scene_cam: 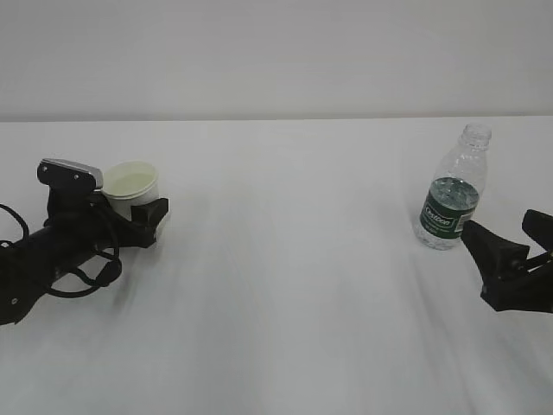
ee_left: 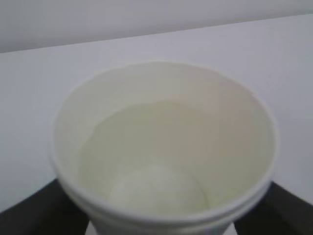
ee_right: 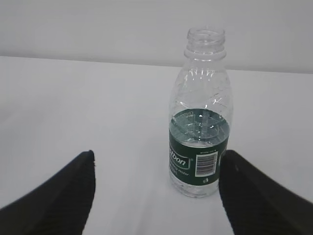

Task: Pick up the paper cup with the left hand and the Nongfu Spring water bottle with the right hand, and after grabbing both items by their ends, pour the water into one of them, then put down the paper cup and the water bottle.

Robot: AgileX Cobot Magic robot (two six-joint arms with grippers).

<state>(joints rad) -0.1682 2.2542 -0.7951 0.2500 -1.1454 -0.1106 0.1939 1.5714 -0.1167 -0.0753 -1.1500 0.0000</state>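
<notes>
Two pincers: both mine, low over the white table (scene_cam: 285, 285), one at each side.
Left hand (scene_cam: 149, 216): jaws spread wide on either side of the paper cup (scene_cam: 132, 188); I cannot tell whether the pads touch its wall, so I claim no grip.
Cup: upright at the left of the table, and my left wrist view looks straight into it; water (ee_left: 151, 161) seems to lie in the bottom.
Right hand (scene_cam: 508, 244): jaws wide apart, nothing between them.
Nongfu Spring water bottle (scene_cam: 453, 188): upright at the right of the table, uncapped, water up to about the label, just ahead of my right jaws and apart from them.
Step in hand: I judge this the putting-down end of the task, though a reach-in would look the same.
Next move: if so, draw both arms straight back, level, so neither jaw tips cup or bottle.
</notes>
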